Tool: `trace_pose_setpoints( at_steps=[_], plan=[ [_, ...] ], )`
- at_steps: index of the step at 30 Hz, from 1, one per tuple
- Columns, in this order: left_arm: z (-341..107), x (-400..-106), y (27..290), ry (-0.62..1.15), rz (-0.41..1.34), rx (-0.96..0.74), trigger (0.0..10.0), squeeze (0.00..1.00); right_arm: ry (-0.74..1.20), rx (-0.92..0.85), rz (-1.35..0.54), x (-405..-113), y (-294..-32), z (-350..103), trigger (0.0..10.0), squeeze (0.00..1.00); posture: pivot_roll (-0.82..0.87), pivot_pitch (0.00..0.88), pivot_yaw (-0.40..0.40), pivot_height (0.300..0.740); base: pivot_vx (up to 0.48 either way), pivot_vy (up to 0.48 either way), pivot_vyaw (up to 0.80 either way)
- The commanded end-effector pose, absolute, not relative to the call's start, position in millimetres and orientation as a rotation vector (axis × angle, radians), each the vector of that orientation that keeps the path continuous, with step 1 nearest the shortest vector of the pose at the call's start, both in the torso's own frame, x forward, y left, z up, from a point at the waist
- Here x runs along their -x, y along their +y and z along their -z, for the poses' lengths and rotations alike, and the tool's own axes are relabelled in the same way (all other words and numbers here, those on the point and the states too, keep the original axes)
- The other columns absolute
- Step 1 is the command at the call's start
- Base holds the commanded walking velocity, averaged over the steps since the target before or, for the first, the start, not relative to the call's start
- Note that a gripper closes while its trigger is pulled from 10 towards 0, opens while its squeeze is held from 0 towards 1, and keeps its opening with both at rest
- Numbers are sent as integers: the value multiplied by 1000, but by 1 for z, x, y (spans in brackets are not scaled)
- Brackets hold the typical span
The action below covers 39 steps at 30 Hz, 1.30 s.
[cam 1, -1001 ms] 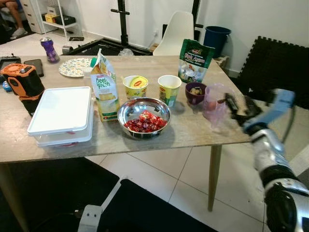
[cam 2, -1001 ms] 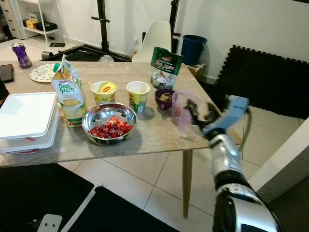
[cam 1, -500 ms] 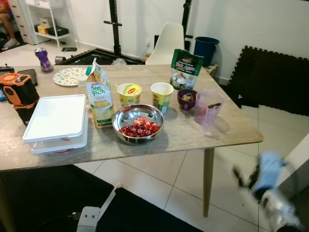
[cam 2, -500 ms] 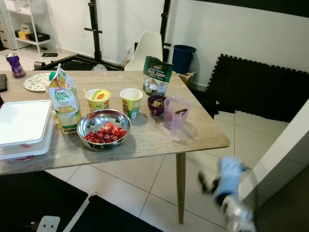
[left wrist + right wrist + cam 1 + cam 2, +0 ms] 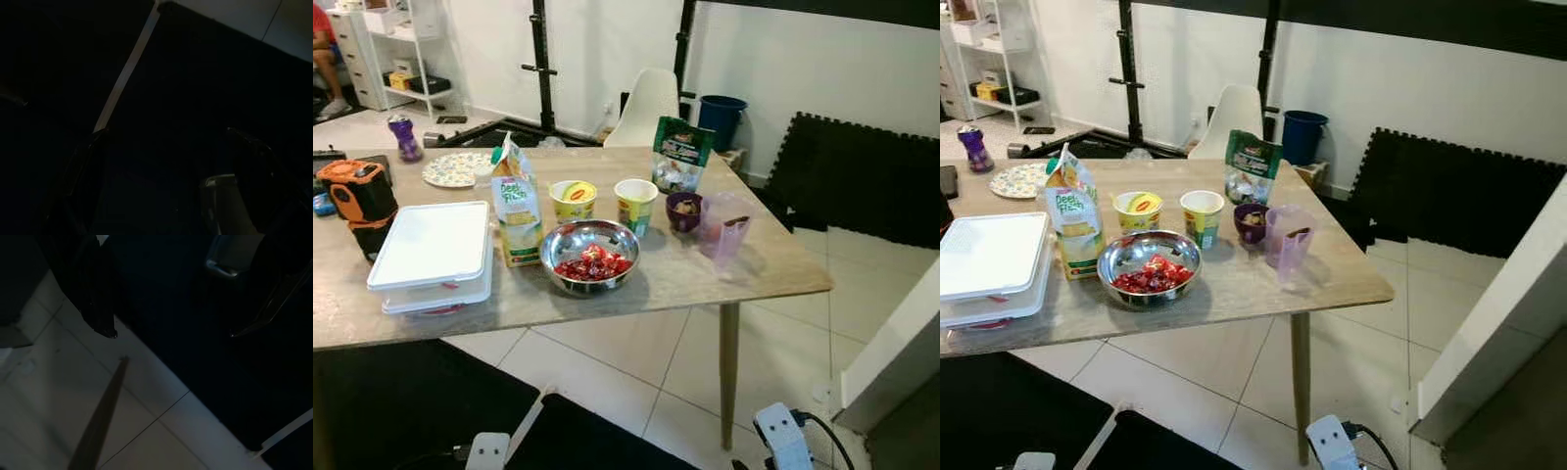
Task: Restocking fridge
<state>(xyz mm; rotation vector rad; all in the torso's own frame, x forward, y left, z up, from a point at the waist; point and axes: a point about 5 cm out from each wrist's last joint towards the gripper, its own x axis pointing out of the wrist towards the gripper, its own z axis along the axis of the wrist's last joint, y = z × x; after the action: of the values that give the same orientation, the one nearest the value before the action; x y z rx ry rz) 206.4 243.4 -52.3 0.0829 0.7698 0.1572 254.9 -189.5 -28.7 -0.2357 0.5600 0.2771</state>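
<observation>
The wooden table [image 5: 773, 269] carries a milk carton [image 5: 516, 211], a steel bowl of red pieces [image 5: 590, 257], a yellow tub [image 5: 573, 199], a paper cup [image 5: 635, 204], a purple bowl [image 5: 685, 211], a pink see-through jug [image 5: 722, 225] and a green bag [image 5: 678, 155]. Stacked white lidded boxes [image 5: 433, 253] lie at the table's left. Both arms hang low. In the right wrist view my right gripper [image 5: 171, 333] is open over pale floor tiles, holding nothing. The dark left wrist view shows my left gripper [image 5: 164, 132] open above a black mat.
An orange and black device [image 5: 357, 196], a plate [image 5: 455, 168] and a purple can [image 5: 406, 137] sit at the table's far left. Behind stand a white chair [image 5: 651, 98], a blue bin [image 5: 721, 116] and black foam mats [image 5: 862, 186]. A white panel [image 5: 1508, 313] rises at right.
My right arm has come away from the pink jug and dropped to the bottom of the head views. The jug stays on the table. The camera has drawn back and the whole scene has shifted.
</observation>
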Motion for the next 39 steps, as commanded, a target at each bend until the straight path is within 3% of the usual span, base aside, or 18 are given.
trace_pose_setpoints(
  at_steps=[1,18,39],
  plan=[
    [57,-202,238,787,-165,-59,10000,0,582,246,-271,-248,-188,35,10000,0,18,60,-64,740,0,0,0],
    [58,-204,238,796,-175,-54,10000,0,625,123,-228,-243,-176,42,10000,0,25,55,-67,740,0,0,0],
    [67,-194,229,829,-184,-27,10000,0,674,109,-207,-234,-176,49,10000,0,8,69,-88,740,0,0,0]
  ],
)
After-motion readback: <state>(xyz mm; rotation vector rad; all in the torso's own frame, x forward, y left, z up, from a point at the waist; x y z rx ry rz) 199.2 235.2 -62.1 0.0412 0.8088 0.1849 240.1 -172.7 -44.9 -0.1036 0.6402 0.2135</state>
